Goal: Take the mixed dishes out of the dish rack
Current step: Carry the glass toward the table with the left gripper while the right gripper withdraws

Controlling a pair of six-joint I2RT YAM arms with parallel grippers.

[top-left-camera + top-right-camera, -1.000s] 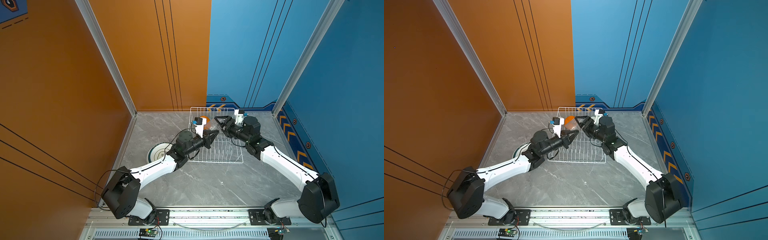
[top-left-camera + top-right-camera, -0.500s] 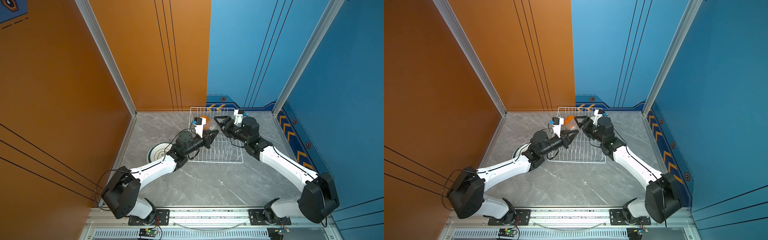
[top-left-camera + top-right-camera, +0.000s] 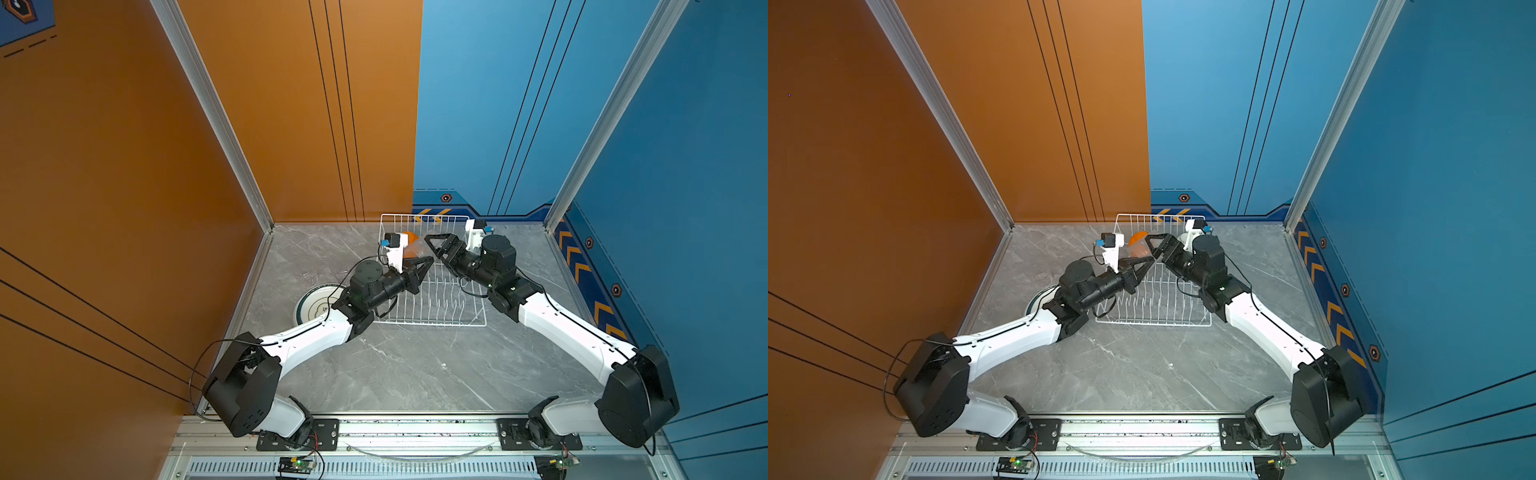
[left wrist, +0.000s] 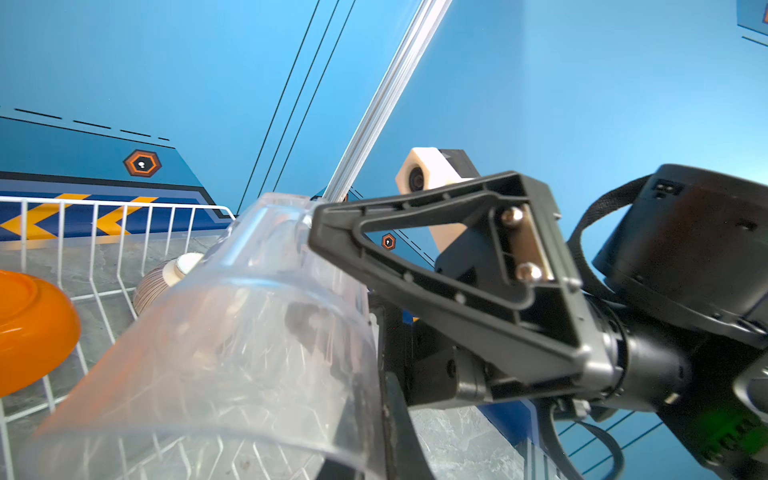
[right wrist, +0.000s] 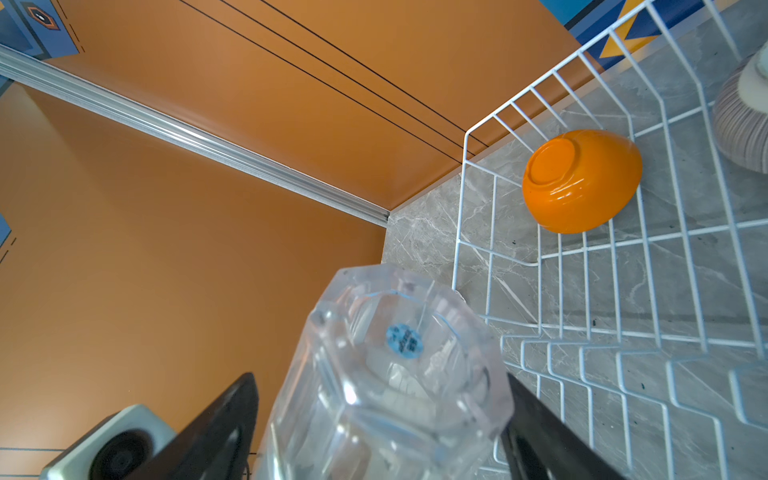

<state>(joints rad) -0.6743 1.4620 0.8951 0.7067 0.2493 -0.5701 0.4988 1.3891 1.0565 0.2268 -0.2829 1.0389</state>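
Near edge: bare grey table (image 3: 415, 374), both arms reaching in over it. 1 plate (image 3: 314, 305) lies flat on the table just left of the rack (image 3: 432, 324), partly under the left arm.

1 glass (image 5: 390, 374) is held up over the left side of the rack, tilted, clear of the wire. The left gripper (image 3: 428, 262) is clamped on its wall at the rim end – jaws together on it. The right gripper (image 3: 431, 246) has its jaws spread, one finger on either side of the glass body. A sliver of gap shows on one side; on the other I can't tell if it touches.

Far end of the rack: 2 bowls, both upturned and tilted – 1 orange bowl (image 5: 582, 178) in the far-left corner, 1 striped bowl (image 5: 744, 120) near it, toward the right.
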